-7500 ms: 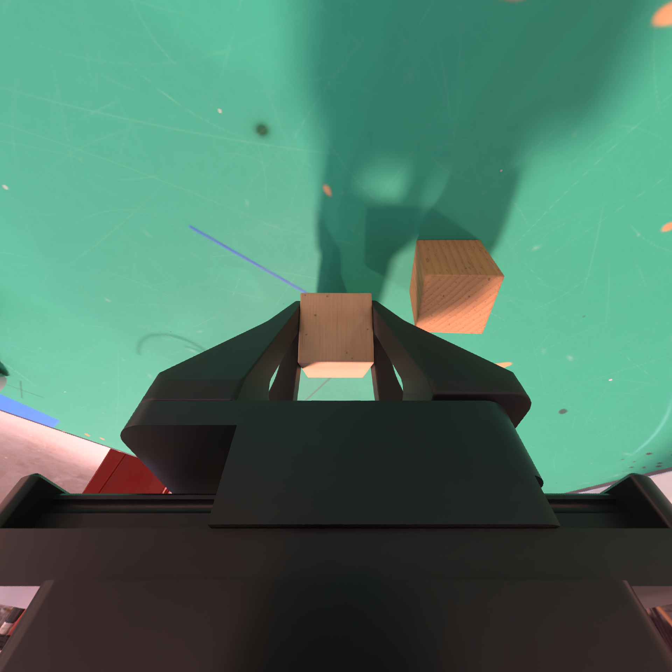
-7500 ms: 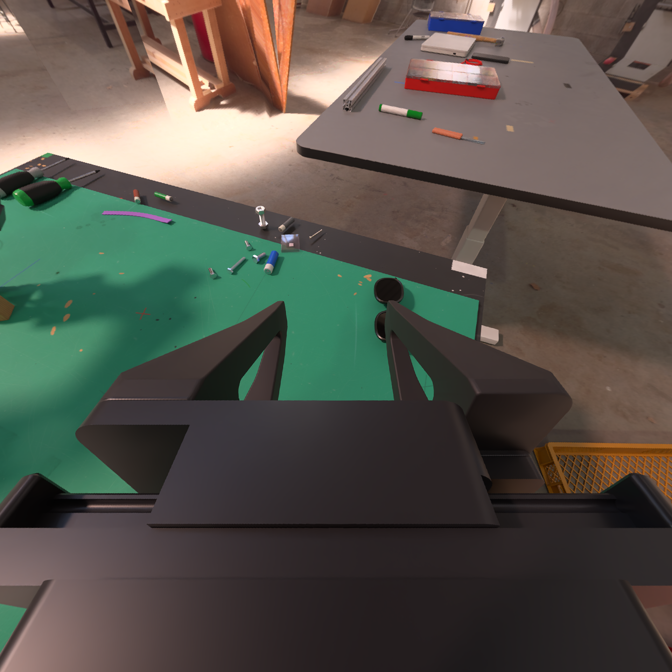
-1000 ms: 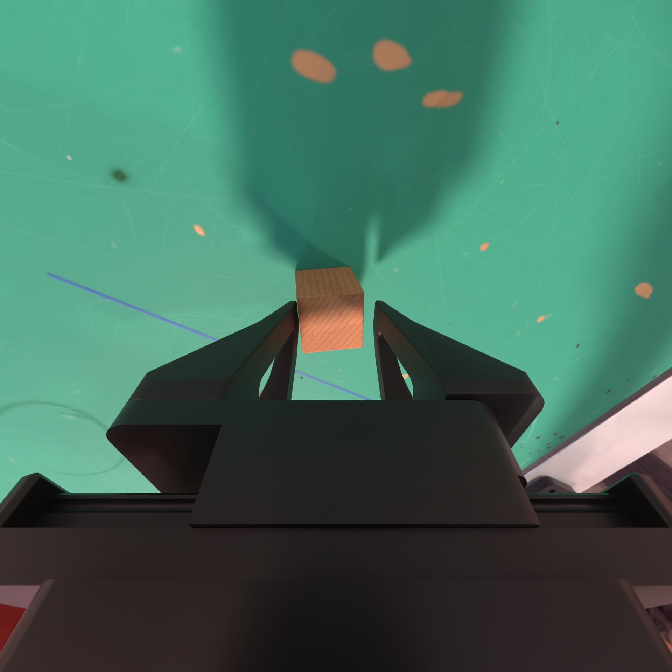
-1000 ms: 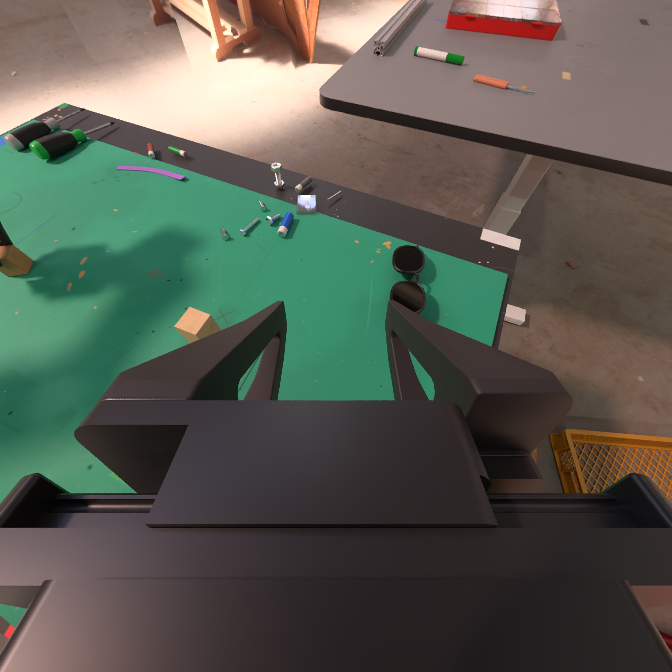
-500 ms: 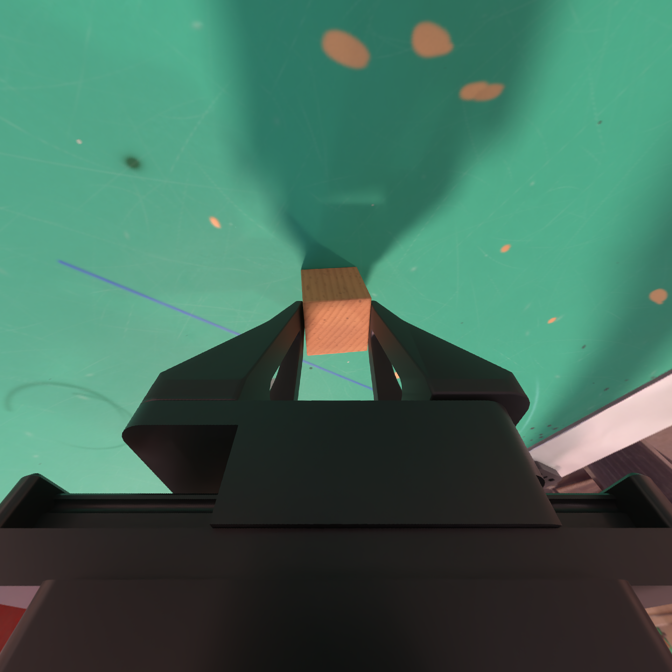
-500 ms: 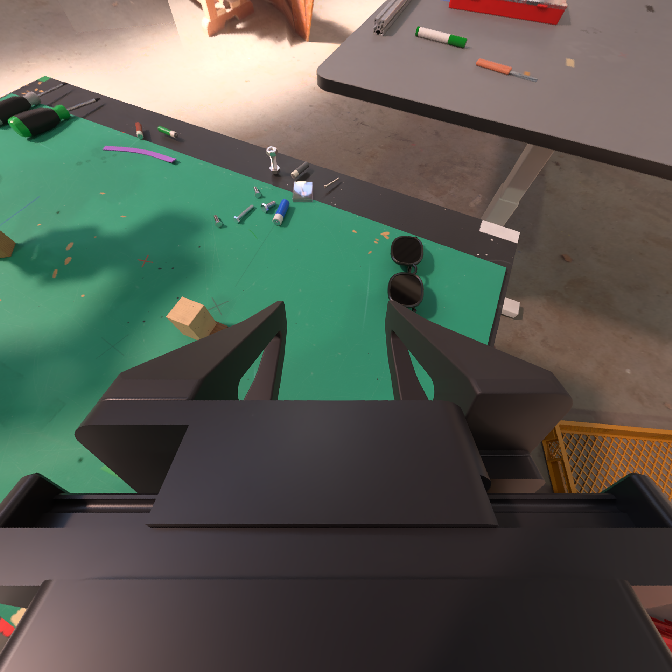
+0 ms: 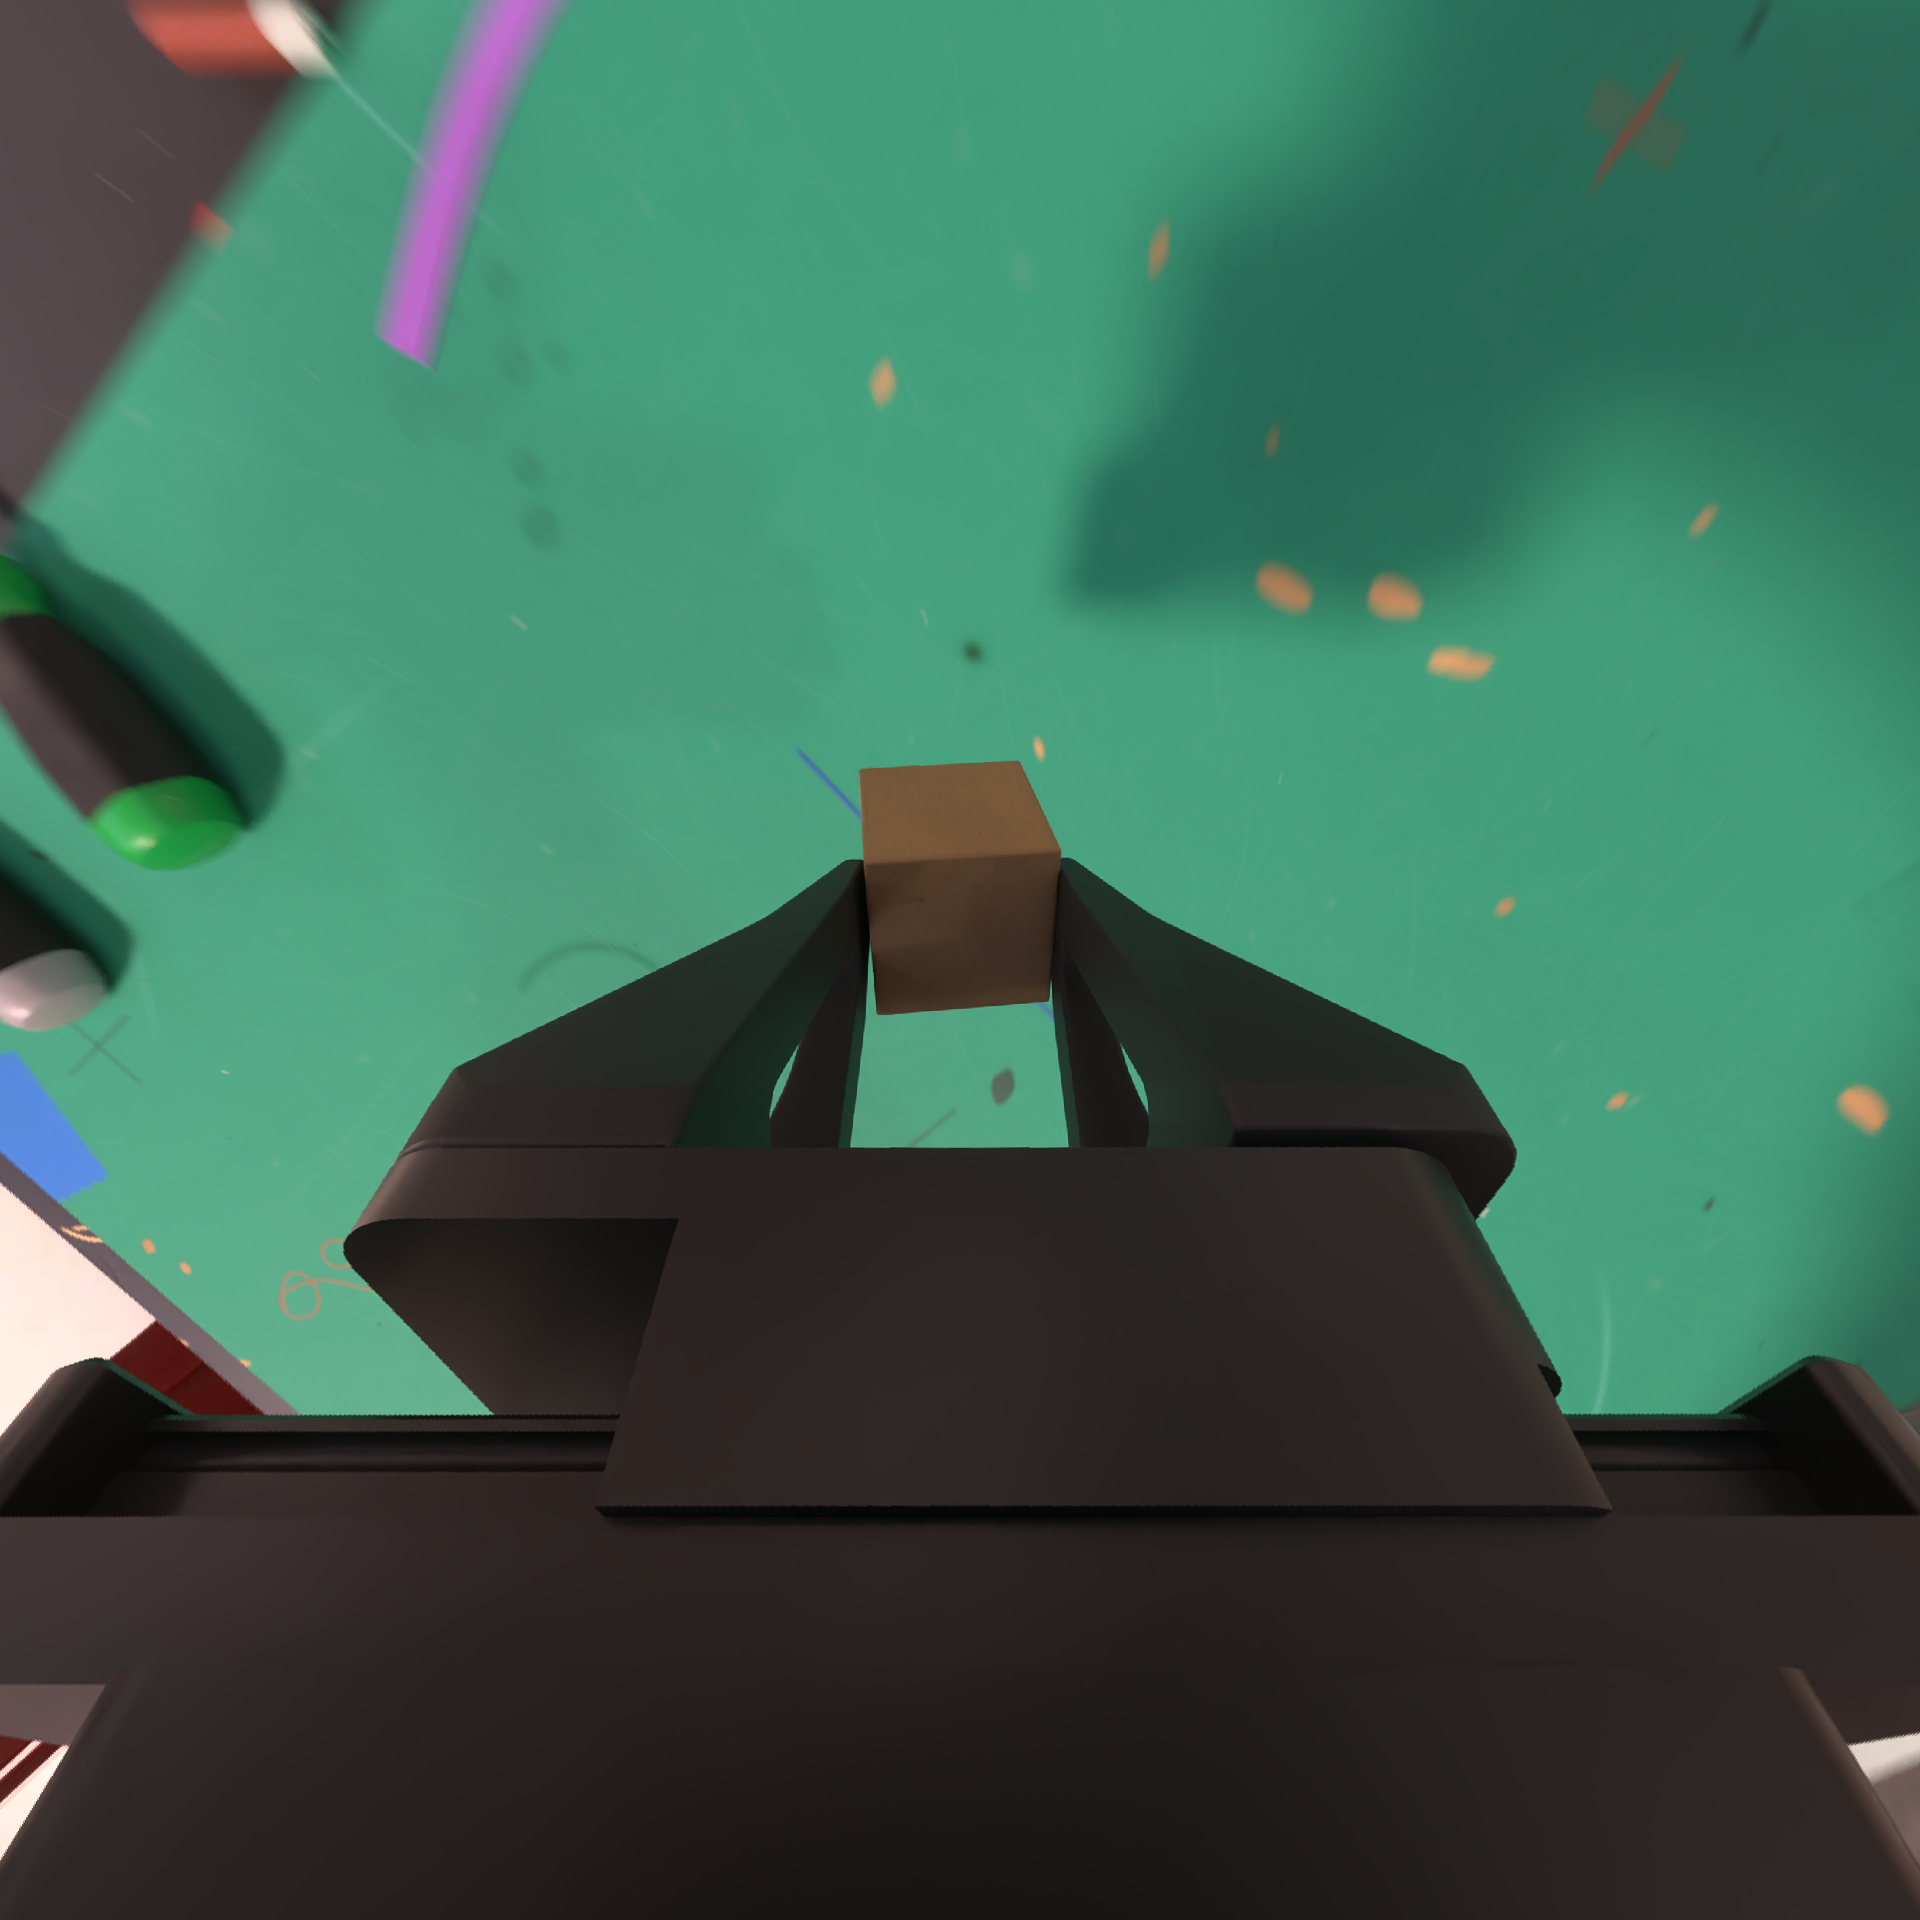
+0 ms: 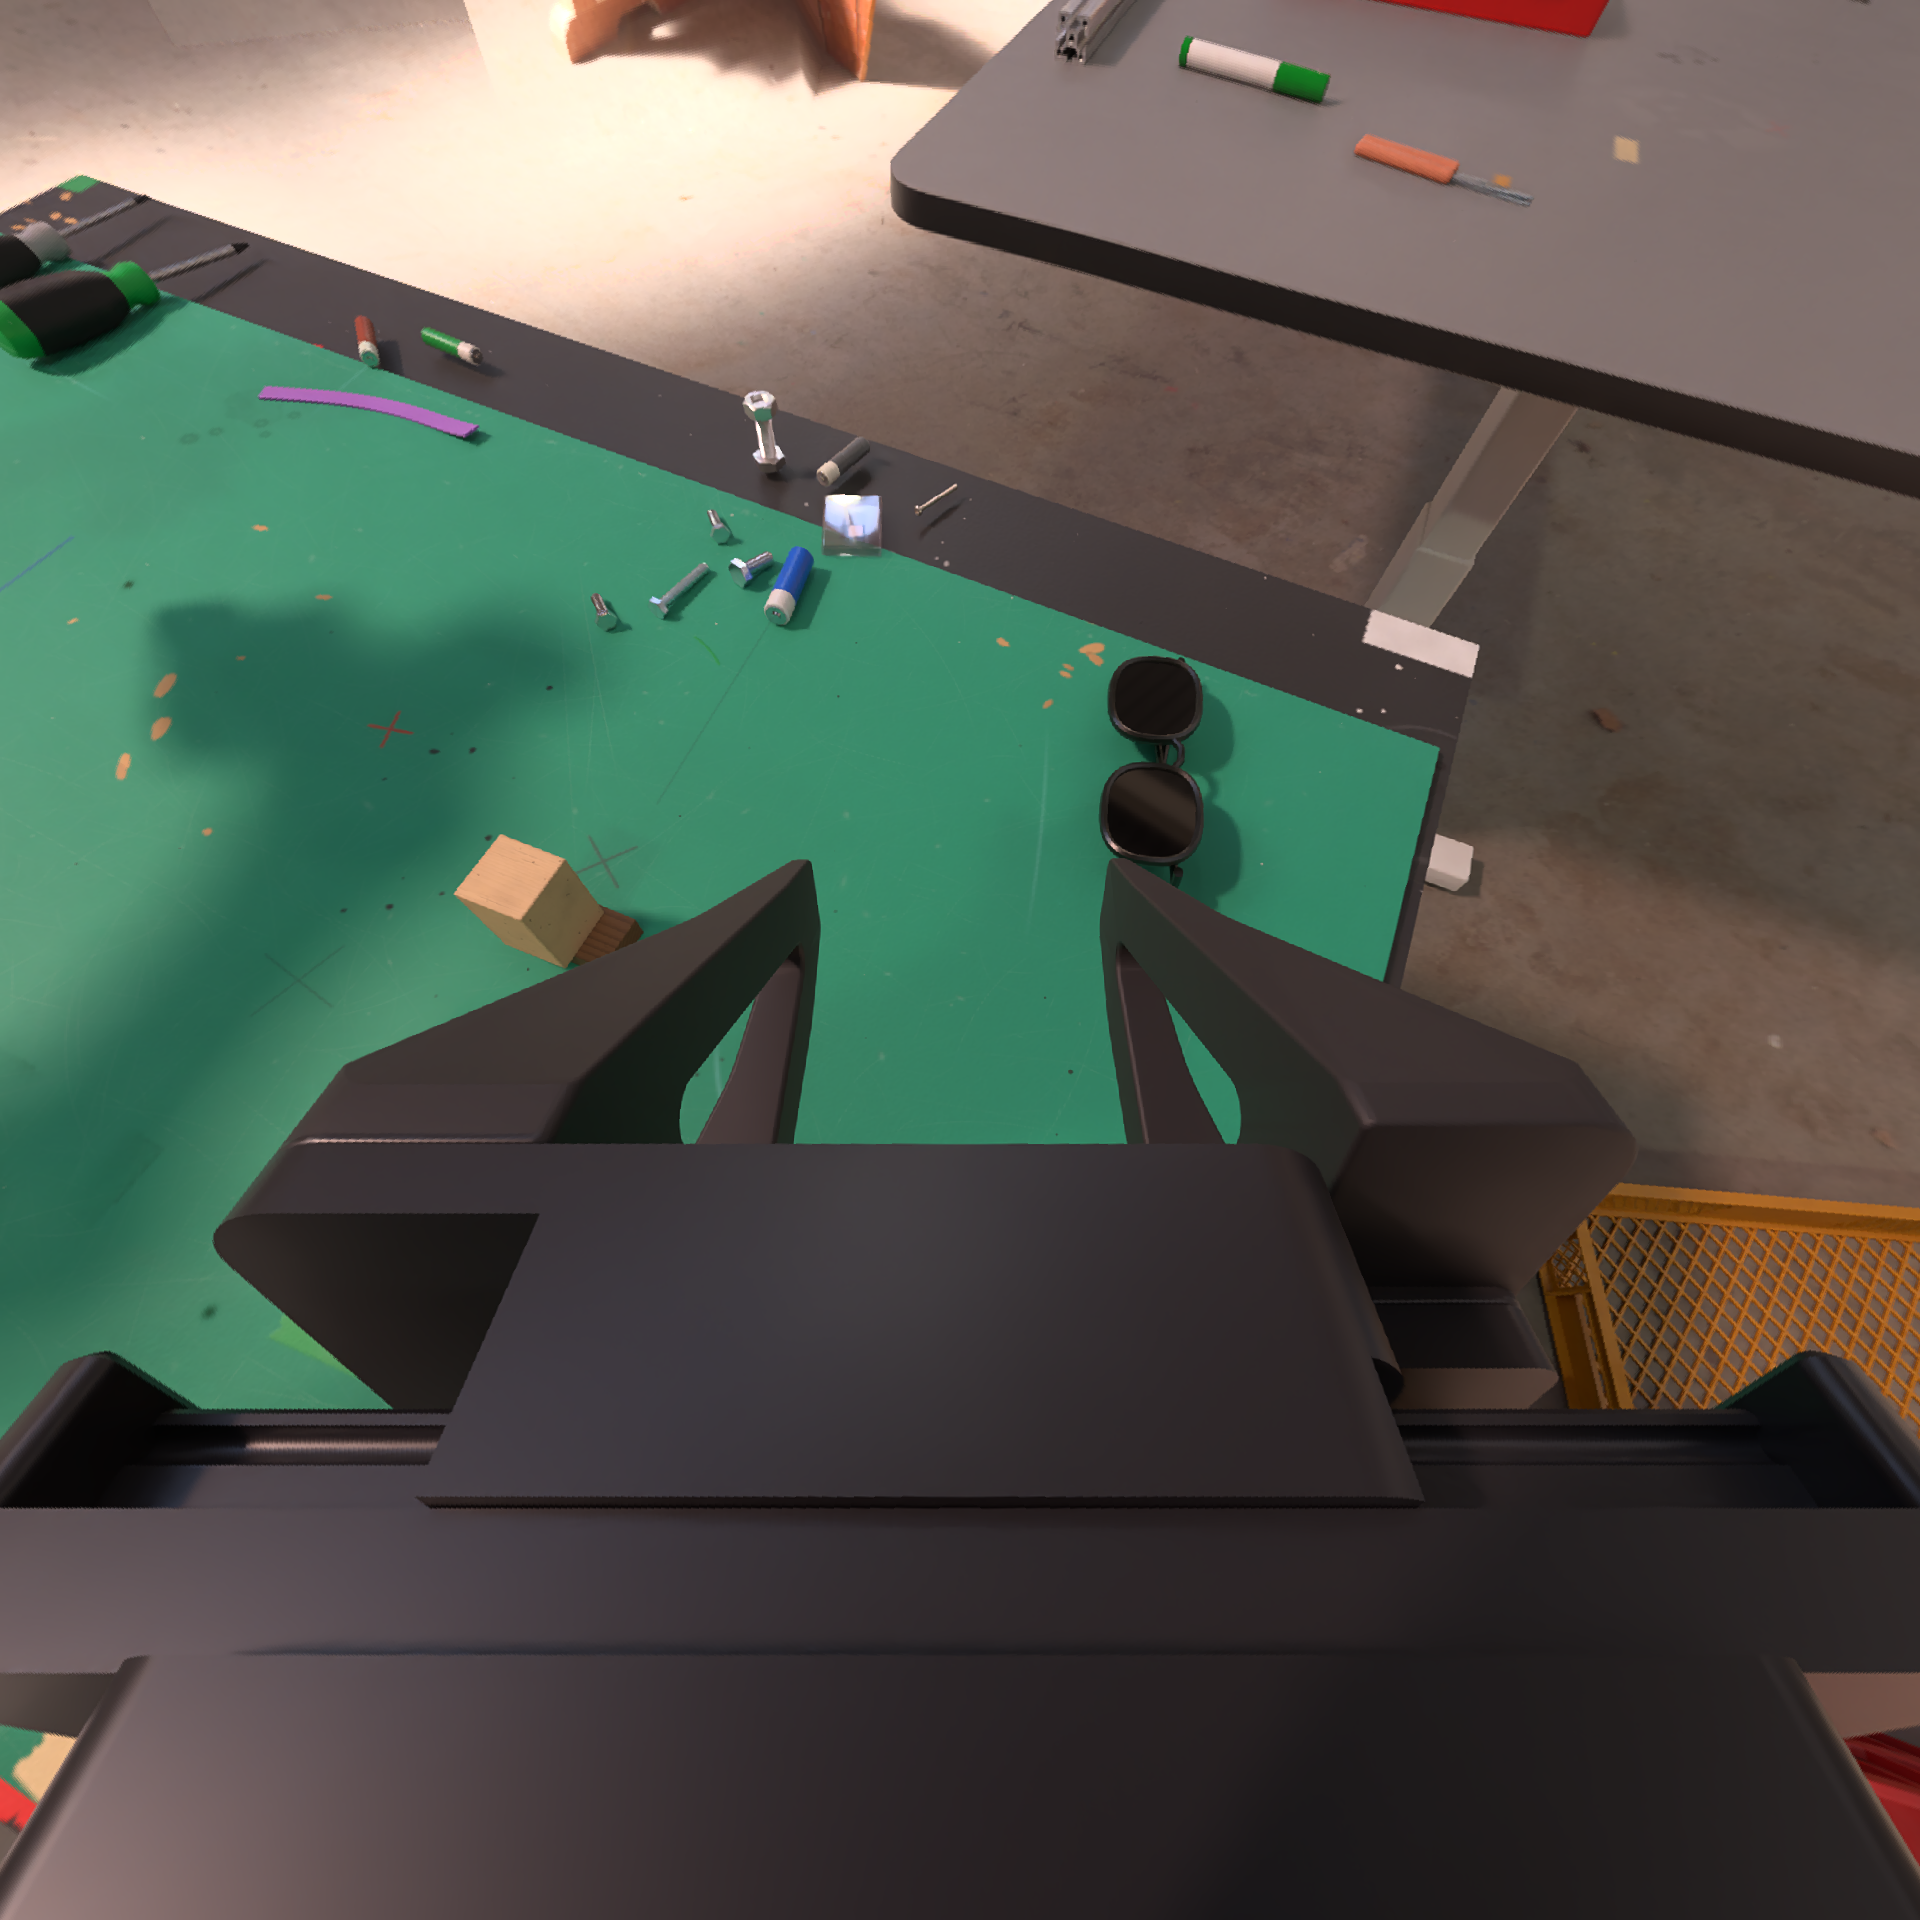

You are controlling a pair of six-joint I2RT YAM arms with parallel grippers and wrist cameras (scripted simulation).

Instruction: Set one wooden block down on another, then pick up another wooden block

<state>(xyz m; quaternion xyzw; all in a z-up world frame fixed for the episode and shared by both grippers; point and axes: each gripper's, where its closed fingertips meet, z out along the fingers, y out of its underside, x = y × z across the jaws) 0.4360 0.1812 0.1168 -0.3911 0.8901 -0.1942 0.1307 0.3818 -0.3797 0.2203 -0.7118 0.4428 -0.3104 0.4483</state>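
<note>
1. Lifted since half a second ago, the wooden block [image 7: 958,902] now hangs clear above the green mat [image 7: 1247,883], clamped between the left gripper [image 7: 961,914] fingers.
2. Screwdriver handles [image 7: 125,748] and a purple strip [image 7: 457,177] have come into the left wrist view, at left.
3. Another wooden block pair [image 8: 540,902], tilted on the mat, sits left of the right gripper [image 8: 958,883], whose fingers remain apart, holding nothing.
4. Sunglasses [image 8: 1153,769] lie beyond its right fingertip.

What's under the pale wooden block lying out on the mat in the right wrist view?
The pale wooden block sits on a second, darker-grained block, of which only a sliver shows at its lower right edge. The rest is covered, so I cannot tell how squarely they are stacked.
</note>
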